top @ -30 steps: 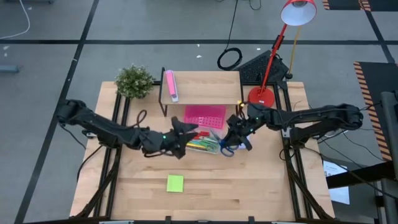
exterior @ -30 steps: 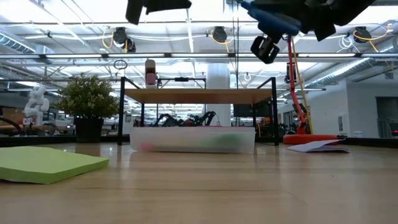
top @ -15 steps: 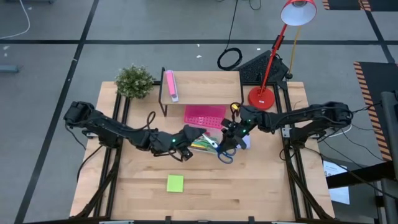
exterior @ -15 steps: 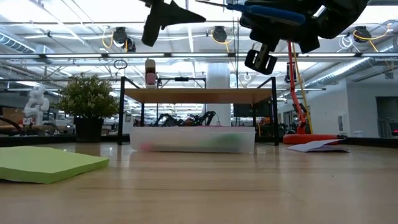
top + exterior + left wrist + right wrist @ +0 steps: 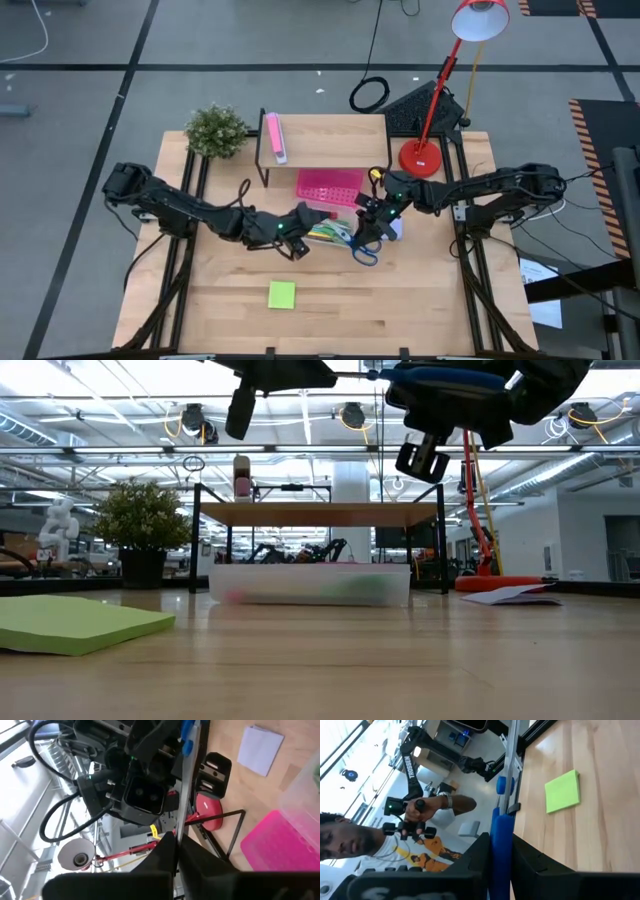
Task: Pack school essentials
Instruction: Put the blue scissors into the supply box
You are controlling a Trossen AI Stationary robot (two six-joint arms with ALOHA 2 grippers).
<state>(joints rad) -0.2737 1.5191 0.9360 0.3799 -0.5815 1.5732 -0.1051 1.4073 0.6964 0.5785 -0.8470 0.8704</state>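
Blue-handled scissors [image 5: 362, 248] hang in the air over the table's middle, level between both grippers. My right gripper [image 5: 368, 228] is shut on the handle end and my left gripper [image 5: 305, 225] on the blade end. Under them a clear container [image 5: 310, 582] stands on the table with coloured pens and pencils [image 5: 328, 233] inside. A lime-green note pad [image 5: 282, 294] lies flat near the front edge. A pale-blue pad [image 5: 392, 229] lies beside my right gripper. My left gripper pinches the scissors' thin silver blade [image 5: 181, 810] near its tip between its two fingers, coming level from the table's left, the fingers in line with the blade. My right gripper pinches the blue handle [image 5: 501, 825] between its fingers, coming from the table's right. The scissors [image 5: 440, 375] hang level, well above the container.
A pink perforated tray [image 5: 330, 187] lies just behind the container. Behind it stands a small wooden shelf [image 5: 325, 135] with a pink-and-white oblong object [image 5: 273, 137] on top. A potted plant [image 5: 215, 130] stands far left, a red desk lamp [image 5: 420, 155] far right. A person shows beyond the table.
My left gripper has gone toward the table's right edge, up to the scissors' blade end, and its fingers, spread a second ago, now stand shut on the blade. My right gripper has shifted a little toward the near edge with the scissors, which stay lifted.
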